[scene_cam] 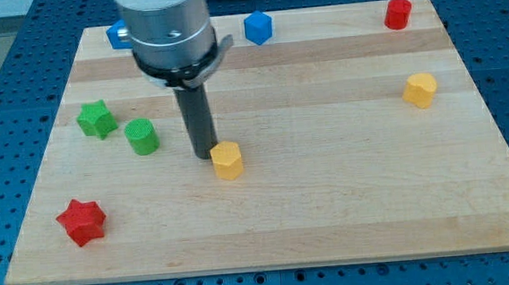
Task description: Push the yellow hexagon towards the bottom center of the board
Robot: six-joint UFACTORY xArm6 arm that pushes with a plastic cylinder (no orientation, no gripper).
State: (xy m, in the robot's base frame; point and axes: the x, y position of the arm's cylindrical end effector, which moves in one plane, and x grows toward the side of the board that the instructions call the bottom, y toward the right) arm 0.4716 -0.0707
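Note:
The yellow hexagon (pixel 227 160) sits on the wooden board (pixel 330 200), a little left of the centre. My tip (pixel 203 154) rests on the board just to the left of the hexagon, touching or almost touching its upper-left side. The rod rises from there into the grey arm body at the view's top. A second yellow block (pixel 420 90) lies at the right side.
A green star (pixel 96 118) and a green cylinder (pixel 142 136) lie left of the tip. A red star (pixel 82 221) is at the bottom left. A blue cube (pixel 257 27) and a red cylinder (pixel 397 13) stand along the top edge. A blue block (pixel 118 33) is partly hidden behind the arm.

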